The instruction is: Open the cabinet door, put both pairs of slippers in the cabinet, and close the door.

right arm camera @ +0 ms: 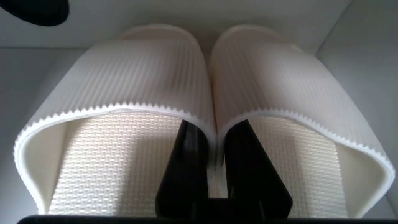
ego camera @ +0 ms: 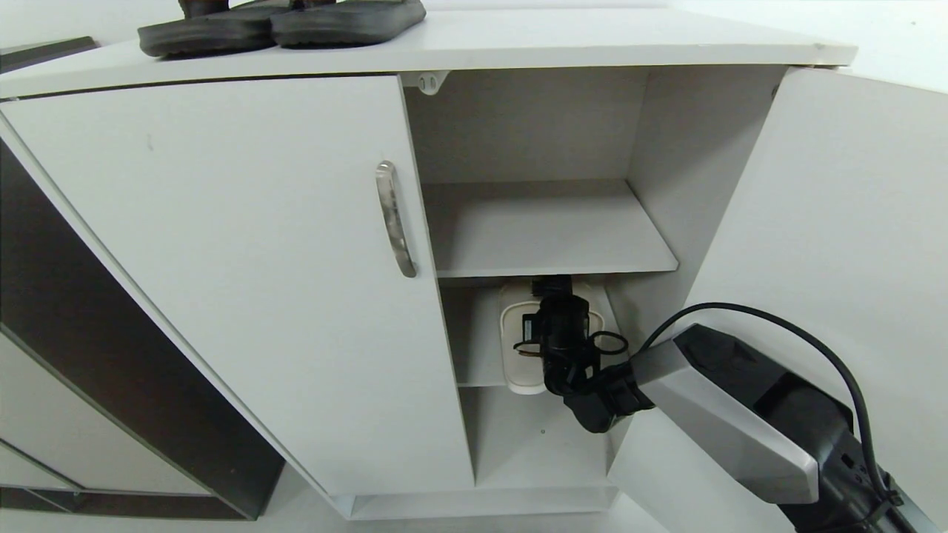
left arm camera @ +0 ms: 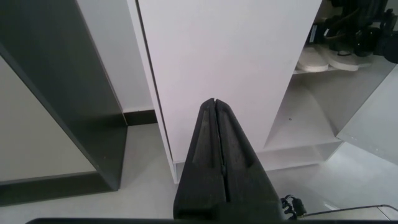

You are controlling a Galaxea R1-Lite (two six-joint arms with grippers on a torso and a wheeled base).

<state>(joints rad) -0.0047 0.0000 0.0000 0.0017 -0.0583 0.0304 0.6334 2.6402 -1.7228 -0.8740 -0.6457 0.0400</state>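
We see white slippers point(ego camera: 518, 354) at the front edge of the lower shelf point(ego camera: 478, 348) in the cabinet point(ego camera: 592, 46), right gripper point(right arm camera: 216, 158) clamping their inner walls; black slippers point(ego camera: 281, 26) lie on its top; left gripper point(left arm camera: 214, 124) pinched closed.

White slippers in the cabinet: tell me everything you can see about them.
The white slippers are a pair of open-back slides, side by side, toes pointing into the cabinet. Their ribbed upper bands have zigzag edges, the footbeds are woven-textured, and the material looks like soft foam or rubber. They sit on the lower shelf in the open right compartment, with the right gripper shut on their two inner edges.
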